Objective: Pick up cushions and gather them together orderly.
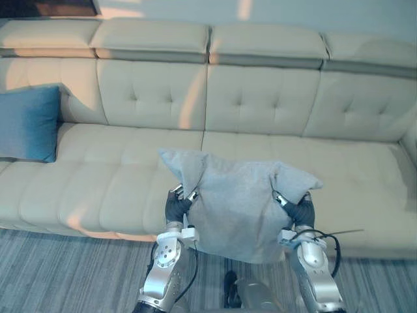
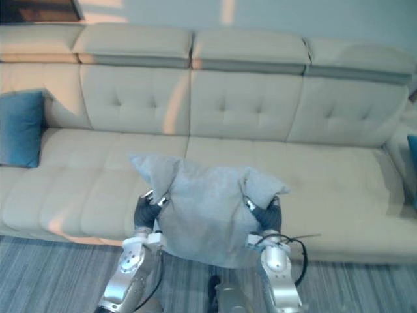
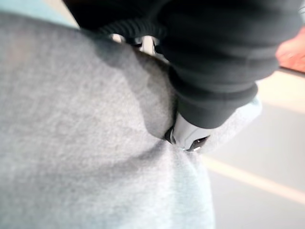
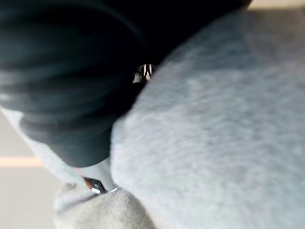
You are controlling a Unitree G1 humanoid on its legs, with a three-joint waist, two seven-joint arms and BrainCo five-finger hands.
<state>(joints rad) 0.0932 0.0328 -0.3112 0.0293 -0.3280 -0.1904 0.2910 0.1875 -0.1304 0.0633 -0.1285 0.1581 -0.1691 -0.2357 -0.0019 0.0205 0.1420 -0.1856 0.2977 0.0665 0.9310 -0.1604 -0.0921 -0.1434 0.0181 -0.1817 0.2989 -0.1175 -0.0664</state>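
Grey cushion [image 1: 238, 208] gripped by left robot hand [image 1: 176, 207] and right robot hand [image 1: 301, 210].

Cream tufted sofa [image 1: 260, 104] against a pale wall [image 1: 313, 12], grey striped carpet [image 1: 65, 274], sunlight patches [image 1: 193, 98] on upholstery.

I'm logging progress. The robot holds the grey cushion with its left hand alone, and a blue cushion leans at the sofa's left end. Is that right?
Not quite: both hands hold it. The left eye view shows the left hand and the right hand gripping opposite sides of the grey cushion. The blue cushion does lean at the sofa's left end.
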